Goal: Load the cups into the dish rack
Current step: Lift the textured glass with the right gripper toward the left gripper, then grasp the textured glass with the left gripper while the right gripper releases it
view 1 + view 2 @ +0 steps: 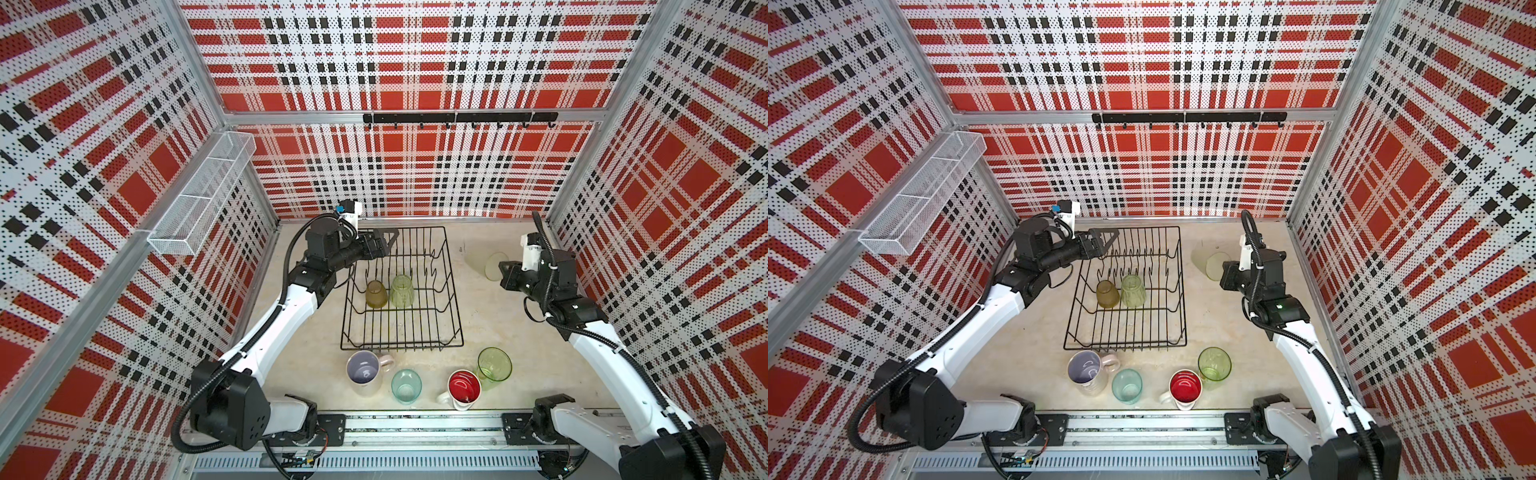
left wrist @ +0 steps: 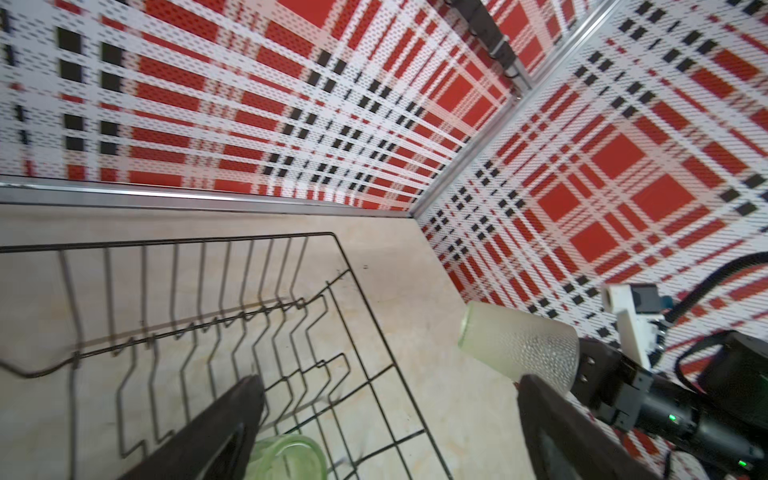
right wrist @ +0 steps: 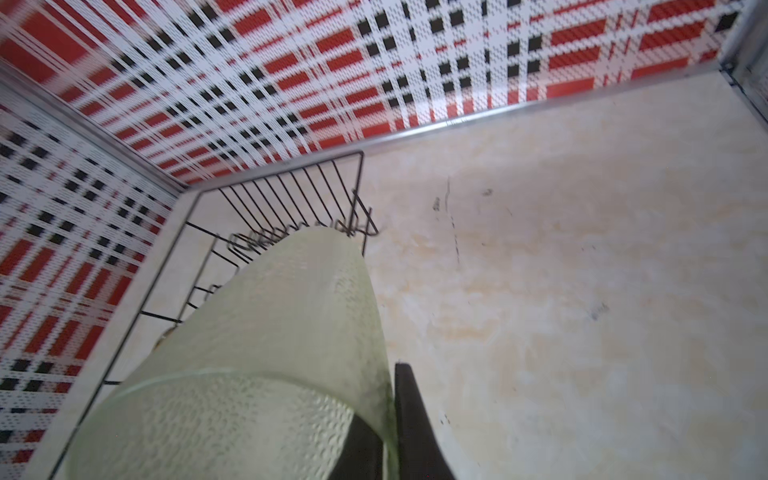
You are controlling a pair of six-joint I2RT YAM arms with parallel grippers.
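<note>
The dish rack's (image 1: 399,345) right rim was my main worry: the frosted cup (image 1: 482,262), held on its side near it, could clip the wire if carried low. The right gripper (image 3: 384,436) pinched only the cup's wall, which might slip. The left gripper (image 1: 388,239) hung wide open over the rack's far-left corner, far rows free.

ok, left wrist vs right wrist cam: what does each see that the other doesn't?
Only left wrist: a clear green tumbler in the dish rack, the open left end effector, and the right arm from outside.
Only right wrist: the pinch up close, one finger outside the cup wall, the other seen through it.
Both: the frosted pale cup, held at its rim by the right end effector, plus the rack and the table.
</note>
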